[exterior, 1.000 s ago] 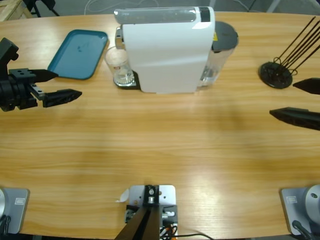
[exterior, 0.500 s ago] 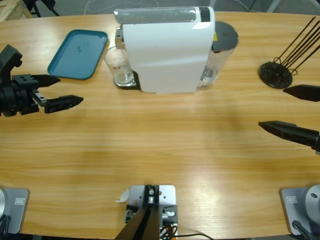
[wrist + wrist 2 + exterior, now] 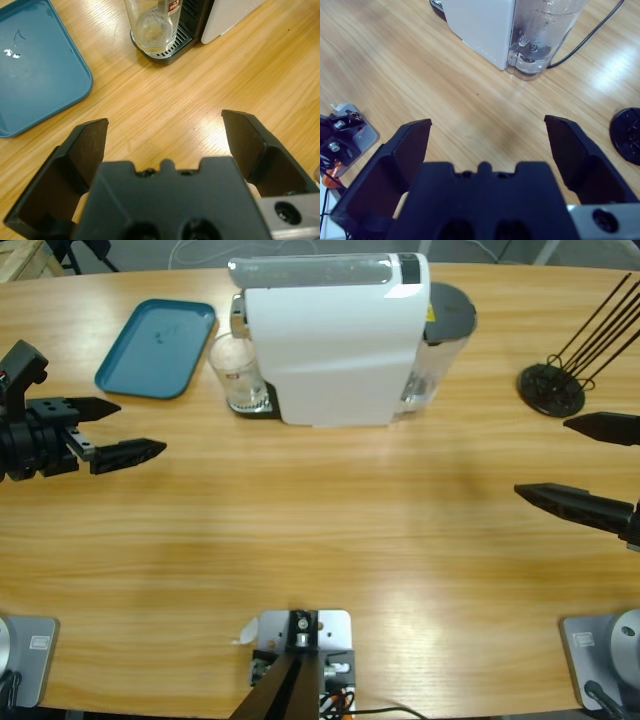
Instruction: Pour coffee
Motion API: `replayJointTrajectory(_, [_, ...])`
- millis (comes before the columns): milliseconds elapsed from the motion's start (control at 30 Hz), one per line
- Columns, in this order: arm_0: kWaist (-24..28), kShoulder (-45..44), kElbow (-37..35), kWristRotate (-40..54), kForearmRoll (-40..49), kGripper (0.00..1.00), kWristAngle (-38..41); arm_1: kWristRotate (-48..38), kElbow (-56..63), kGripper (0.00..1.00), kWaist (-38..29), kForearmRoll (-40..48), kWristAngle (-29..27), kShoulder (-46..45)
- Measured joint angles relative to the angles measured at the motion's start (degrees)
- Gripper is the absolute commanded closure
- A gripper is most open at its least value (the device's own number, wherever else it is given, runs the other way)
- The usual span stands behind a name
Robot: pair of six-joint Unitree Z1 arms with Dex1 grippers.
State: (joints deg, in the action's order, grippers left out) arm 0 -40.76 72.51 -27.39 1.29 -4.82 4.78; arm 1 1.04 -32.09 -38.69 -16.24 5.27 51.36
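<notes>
No coffee lies in the glass tumbler (image 3: 238, 375) on the white machine's (image 3: 335, 340) drip tray. The left gripper (image 3: 125, 429), jaws spread and empty, hovers well apart; the right gripper (image 3: 585, 466) likewise gapes.

Robot lab or test bench: long wooden table (image 3: 330, 530), white coffee machine (image 3: 330, 340), teal tray (image 3: 150, 355), black wire rack (image 3: 555, 388), 2 arms, cables behind table.
</notes>
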Motion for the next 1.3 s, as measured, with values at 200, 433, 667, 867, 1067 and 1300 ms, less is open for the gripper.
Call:
replayJointTrajectory(200, [0.0, 0.01, 0.01, 0.0, -0.09, 0.0, 0.0, 0.0, 0.08, 0.0, 0.0, 0.61, 0.0, 0.0])
replayJointTrajectory(433, [0.0, 0.01, 0.25, 0.0, -0.21, 0.0, 0.0, 0.0, 0.14, 0.0, 0.0, 0.85, 0.0, 0.0])
replayJointTrajectory(667, [0.0, 0.01, 0.32, 0.0, -0.33, 0.0, 0.0, -0.1, 0.14, 0.0, 0.0, 0.99, 0.0, 0.0])
replayJointTrajectory(867, [0.0, 0.01, 0.32, 0.0, -0.33, 0.0, 0.0, -0.12, 0.14, 0.0, 0.0, 0.99, 0.0, 0.0])
replayJointTrajectory(1067, [0.0, 0.01, 0.36, 0.0, -0.33, 0.0, 0.0, -0.15, 0.14, 0.0, 0.0, 0.99, 0.0, 0.0])
replayJointTrajectory(1300, [0.0, 0.01, 0.38, 0.0, -0.7, 0.0, 0.0, -0.52, 0.14, 0.0, 0.0, 0.99, 0.0, 0.0])
